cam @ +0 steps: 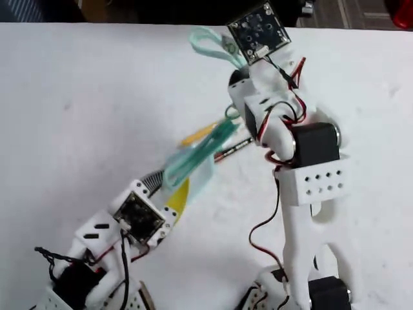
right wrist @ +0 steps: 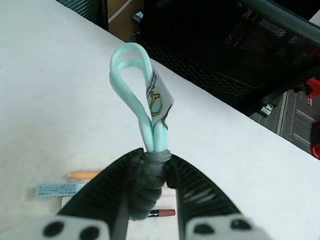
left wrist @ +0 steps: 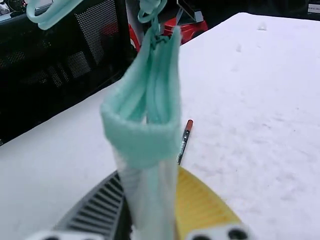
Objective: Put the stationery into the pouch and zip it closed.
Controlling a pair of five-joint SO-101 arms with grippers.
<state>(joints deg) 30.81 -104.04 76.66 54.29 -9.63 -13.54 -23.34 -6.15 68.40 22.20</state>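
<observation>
pouch [cam: 193, 159] mint, soft, pulled long | my left pincer [left wrist: 149, 176] clamps one end | right pincer [right wrist: 154, 156] clamps loop [right wrist: 129, 46]

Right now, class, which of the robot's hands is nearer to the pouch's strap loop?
Right. The right hand is shut on the base of the strap loop. The left hand grips the pouch at its opposite end, apart from the loop.

You see a mint-green pouch [cam: 193, 158] at centre frame. Its strap [right wrist: 132, 75] is the same mint, with a white tag [right wrist: 159, 102] printed yellow and green. The pen [left wrist: 184, 142] is dark with a reddish cap, and the table [cam: 77, 97] is white.
</observation>
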